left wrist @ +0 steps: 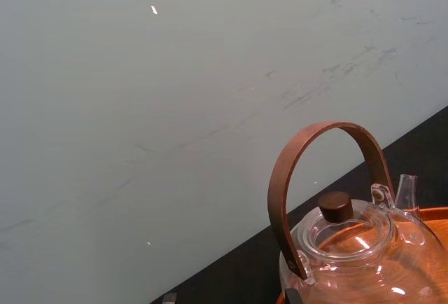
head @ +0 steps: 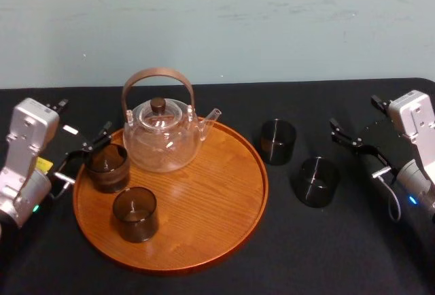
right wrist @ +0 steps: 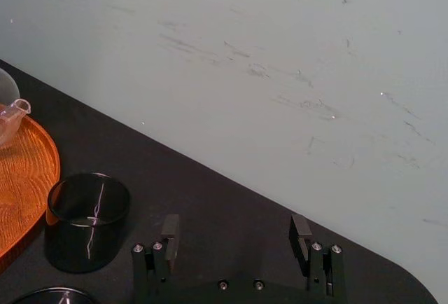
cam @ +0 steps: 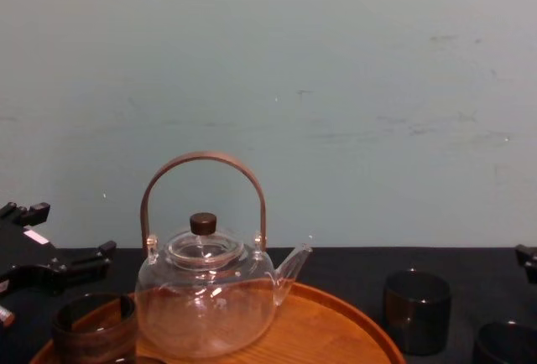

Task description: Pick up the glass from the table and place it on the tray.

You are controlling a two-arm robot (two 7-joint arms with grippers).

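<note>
Glass (cam: 92, 326) stands on the tray (cam: 336, 322), base cropped in chest view.

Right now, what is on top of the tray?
The tray holds a glass teapot, a rear dark glass and a front dark glass. Wood beneath them is covered.

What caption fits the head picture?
Tray holds teapot and two glasses; two more glasses on table; left gripper, right gripper open at sides.
</note>
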